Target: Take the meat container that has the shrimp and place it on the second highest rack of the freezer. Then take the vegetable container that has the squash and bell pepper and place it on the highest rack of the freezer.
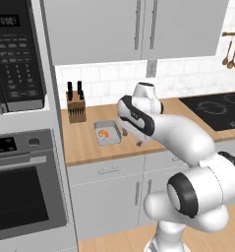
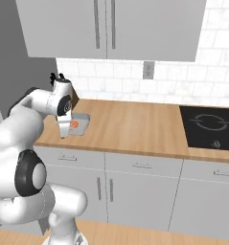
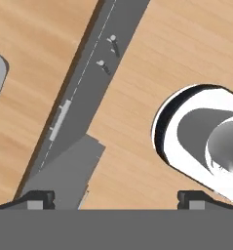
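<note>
Arm is folded over the wooden desk (image 1: 89,147), hand pointing down near the front edge, just right of the meat container (image 1: 107,133). Claw (image 3: 116,197) is spread wide, nothing between the fingertips (image 3: 37,197); in the hand view they straddle the desk edge, with grey cabinet fronts and wood floor below. Meat container is a shallow grey tray sitting flat on the desk, left part of the counter run, with the small orange-red shrimp (image 1: 103,133) inside it, much smaller than the tray. From the right base view the same tray (image 2: 81,125) is partly hidden behind the hand, shrimp (image 2: 74,125) visible just beside the wrist. Claw is not touching the tray as far as I can tell; a rounded grey corner at the left edge of the hand view may be the tray, can't confirm. Knife block (image 1: 76,106) stands at the far left of the desk by the wall, behind and left of the tray, apart from it. Black-fronted oven tower (image 1: 20,162) with a microwave (image 1: 15,54) above is at the left end. Black cooktop (image 1: 215,110) is set into the desk far right, well apart from the tray. Grey wall cabinets (image 1: 138,29) hang above, white tile backsplash with an outlet (image 1: 151,68) behind. Wooden utensils (image 1: 233,51) hang on a rail at far right.
</note>
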